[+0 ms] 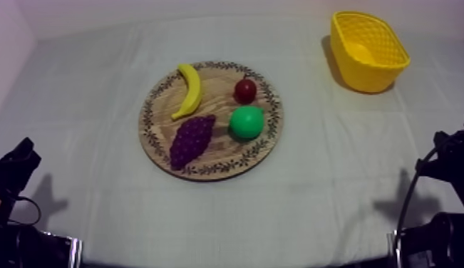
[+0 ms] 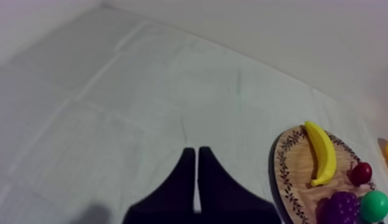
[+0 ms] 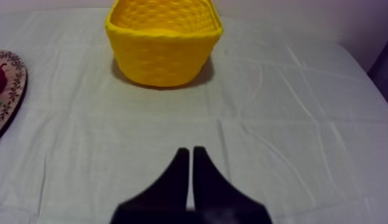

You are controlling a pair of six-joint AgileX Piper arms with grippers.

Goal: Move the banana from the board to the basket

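Yellow against wood, there it is: the banana [image 1: 189, 90] lies on the wooden board [image 1: 157, 146] in the middle of the counter [image 1: 313, 199], along the board's far-left part, its curve bowed toward the centre. Its near tip points at the bunch of grapes [image 1: 191, 140], close to it, though I cannot tell whether they touch. Across the board sits the small red fruit [image 1: 245, 90], and just in front of that a round green fruit [image 1: 246, 122], right beside the grapes. The yellow basket [image 1: 368, 68] stands upright on the grey-white cloth at the far right of the counter, mouth up, well apart from the board. Now to me: my left fingers [image 2: 185, 176] lie pressed together in a narrow wedge, gripping nothing, hanging over bare cloth with the board and the banana off to one side, well clear of them. My right fingers [image 3: 178, 176] are the same story, closed on each other with nothing between them, over bare cloth, the basket straight ahead and some way off. From above, both my arms sit low at the near corners of the counter, one at each side, and nothing of mine touches the banana.
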